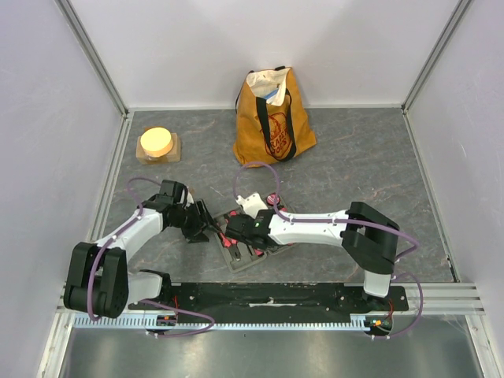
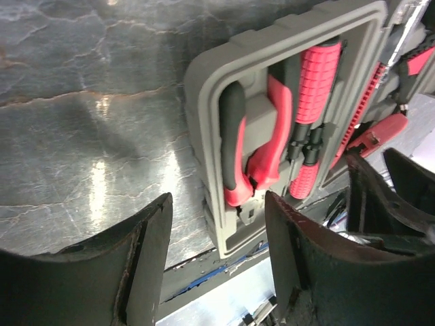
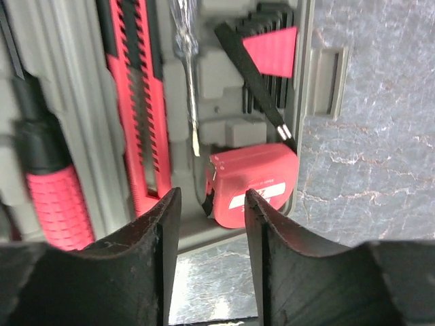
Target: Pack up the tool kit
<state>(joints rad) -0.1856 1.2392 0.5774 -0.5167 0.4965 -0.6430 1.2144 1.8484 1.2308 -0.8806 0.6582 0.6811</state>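
Around the tool kit case spreads grey marbled tabletop, white walls beyond; left pincer gapes wide, right pincer narrower, both empty

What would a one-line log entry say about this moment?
flat dark-grey plastic case: open on table | left tool: open, at case edge | right tool: open, over red tape measure in case

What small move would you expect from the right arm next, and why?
Probably lower the right gripper a little and nudge the tape measure down into its pocket at the edge of the case. The jaws stand open just over it, and it looks tilted, perhaps not fully seated.
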